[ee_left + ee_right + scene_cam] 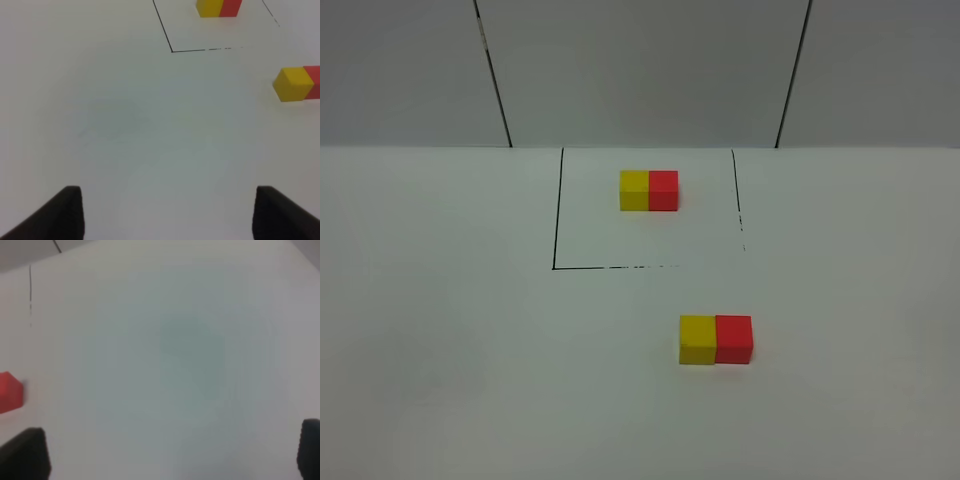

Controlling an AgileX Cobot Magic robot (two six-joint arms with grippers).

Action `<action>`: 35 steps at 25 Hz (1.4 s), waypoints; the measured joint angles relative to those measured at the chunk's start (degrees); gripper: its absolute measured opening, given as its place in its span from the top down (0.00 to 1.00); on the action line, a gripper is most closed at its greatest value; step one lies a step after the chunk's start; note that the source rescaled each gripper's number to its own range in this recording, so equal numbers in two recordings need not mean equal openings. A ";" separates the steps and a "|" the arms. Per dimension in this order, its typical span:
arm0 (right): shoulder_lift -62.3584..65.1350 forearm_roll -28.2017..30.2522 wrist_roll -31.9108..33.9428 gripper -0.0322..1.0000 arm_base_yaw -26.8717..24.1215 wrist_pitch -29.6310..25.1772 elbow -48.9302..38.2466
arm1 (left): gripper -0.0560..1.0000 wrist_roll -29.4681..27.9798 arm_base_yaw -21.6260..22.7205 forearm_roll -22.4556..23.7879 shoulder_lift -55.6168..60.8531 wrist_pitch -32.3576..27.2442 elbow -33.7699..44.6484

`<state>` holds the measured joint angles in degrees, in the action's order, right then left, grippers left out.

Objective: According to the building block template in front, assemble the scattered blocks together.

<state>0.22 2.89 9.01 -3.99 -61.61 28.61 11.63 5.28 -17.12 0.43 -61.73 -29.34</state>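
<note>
Two loose cubes, the yellow cube (pixel 697 340) and the red cube (pixel 734 338), sit touching, yellow left, on the white table (pixel 450 350), nearer the camera than the template pair (pixel 649 190) inside the outlined square (pixel 556 220). The left gripper (pixel 167 212) and right gripper (pixel 175 455) hang spread wide, holding nothing. Assembly appears complete; only retreat or checking alignment seems left.

A small yellow-and-red template pair (pixel 649 190) is sitting farther back; nearer, a yellow cube (pixel 697 340) is touching a red cube (pixel 733 339), yellow left.
</note>
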 joint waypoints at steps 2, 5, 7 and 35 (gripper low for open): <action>0.12 -0.05 0.00 0.00 0.00 0.59 -0.14 | 0.49 0.00 0.00 0.00 0.00 0.00 0.00; 0.12 -0.18 -0.29 0.00 0.00 0.74 -0.51 | 0.49 0.00 0.00 0.00 0.00 0.00 0.00; 0.12 -0.18 -0.77 0.01 0.22 0.80 -0.55 | 0.49 0.00 0.00 0.00 0.00 0.00 0.00; 0.12 0.99 1.04 0.22 6.44 0.85 -0.55 | 0.49 0.00 0.00 0.00 0.00 0.00 0.00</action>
<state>0.35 3.87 10.05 2.46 -60.76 28.06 11.63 5.28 -17.12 0.43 -61.73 -29.34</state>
